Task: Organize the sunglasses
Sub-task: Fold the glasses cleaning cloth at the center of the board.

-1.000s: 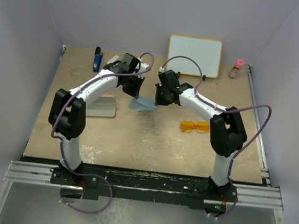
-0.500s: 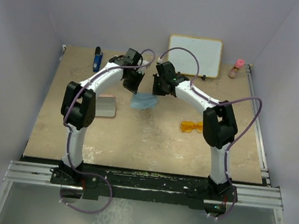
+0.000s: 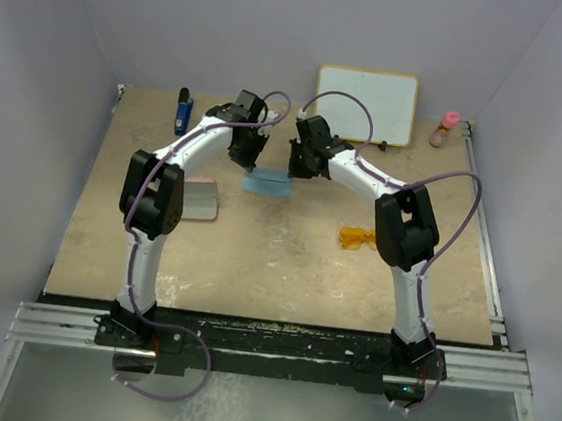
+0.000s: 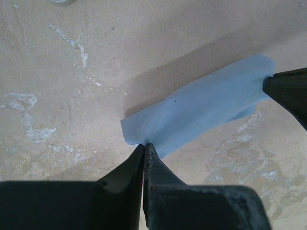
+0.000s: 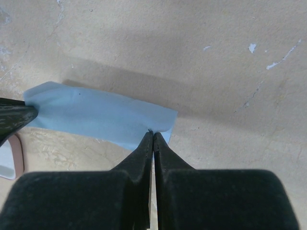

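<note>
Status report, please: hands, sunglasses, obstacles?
Left hand and right hand shut on blue cloth, one end each. Sunglasses untouched, partly hidden by right elbow in top view.

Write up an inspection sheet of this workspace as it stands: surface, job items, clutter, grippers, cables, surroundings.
Surface: tan tabletop, scuffed with white marks.
Job's things: sunglasses lying on the right side of the table, partly hidden by the right arm, not held.
Clutter: pink case beside the left arm; whiteboard, small blue object and pink-capped bottle along the far edge.
Grippers: left gripper and right gripper are each shut on one end of the blue cloth, which spans between them.
Cables: purple cables loop off both arms; none touches the cloth.
Surroundings: plain pale walls on three sides, metal rail at the near edge.
</note>
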Controlling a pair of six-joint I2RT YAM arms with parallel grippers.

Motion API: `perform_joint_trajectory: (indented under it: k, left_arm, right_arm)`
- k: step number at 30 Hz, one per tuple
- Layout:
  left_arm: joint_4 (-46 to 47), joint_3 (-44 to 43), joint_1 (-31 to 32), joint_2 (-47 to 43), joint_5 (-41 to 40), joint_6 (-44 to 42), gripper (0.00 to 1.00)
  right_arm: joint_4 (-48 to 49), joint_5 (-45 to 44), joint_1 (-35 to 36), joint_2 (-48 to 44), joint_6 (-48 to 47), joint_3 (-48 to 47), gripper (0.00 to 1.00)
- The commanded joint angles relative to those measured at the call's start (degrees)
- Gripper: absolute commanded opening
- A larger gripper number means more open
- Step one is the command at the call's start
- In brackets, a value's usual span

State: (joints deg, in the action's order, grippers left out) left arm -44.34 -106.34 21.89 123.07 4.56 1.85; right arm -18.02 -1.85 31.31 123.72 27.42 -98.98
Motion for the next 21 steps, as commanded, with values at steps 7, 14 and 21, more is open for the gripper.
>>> perform_joint_trajectory:
  k: [7, 14, 21]
  left_arm:
    - [1.4, -0.7, -0.3, 1.2, -2.7, -1.4, 0.04]
    - [2.1, 1.2, -0.2, 1.9, -2.3, -0.8, 0.04]
    - [2.6, 3.0, -0.2, 2.0, -1.7, 0.1, 0.04]
  right_arm:
    - [3.0, 3.8, -0.5, 0.2, -0.4, -1.4, 0.0]
    - [3.2, 4.6, -0.5, 1.0, -0.3, 0.1, 0.0]
    - [3.3, 3.5, -0.5, 1.6, -0.2, 1.0, 0.0]
